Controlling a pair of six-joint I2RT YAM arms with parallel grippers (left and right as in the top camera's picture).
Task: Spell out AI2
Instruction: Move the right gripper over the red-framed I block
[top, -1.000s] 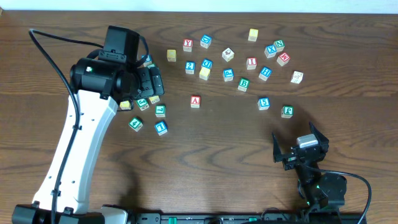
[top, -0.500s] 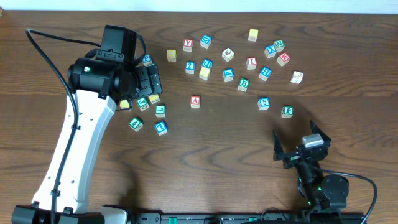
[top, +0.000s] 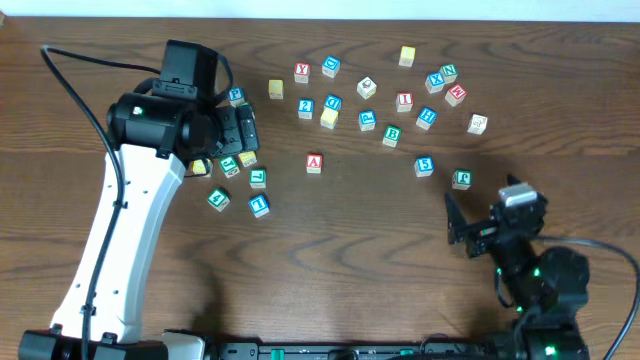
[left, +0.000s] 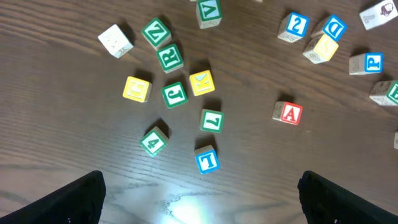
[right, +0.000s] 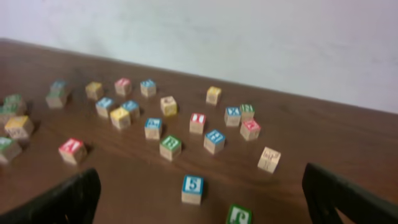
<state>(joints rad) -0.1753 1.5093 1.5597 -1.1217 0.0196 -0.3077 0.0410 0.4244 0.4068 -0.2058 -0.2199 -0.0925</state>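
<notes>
Red A cube sits alone mid-tabletop. Blue 2 cube lies beyond it in the scatter and red I cube further right, all 3 apart, nothing spelled yet. Right pincer has swung forward toward the blocks, jaws wide, empty; probably going for the I. Left pincer is wide open, empty, unmoved over the left cluster.

Your table was dark wood with a visible grain, smooth enough to throw back a glare patch under the left wrist. The A cube was pale bare wood with matt red paint. The left arm's shell looked like smooth white plastic, with matt black joints.
</notes>
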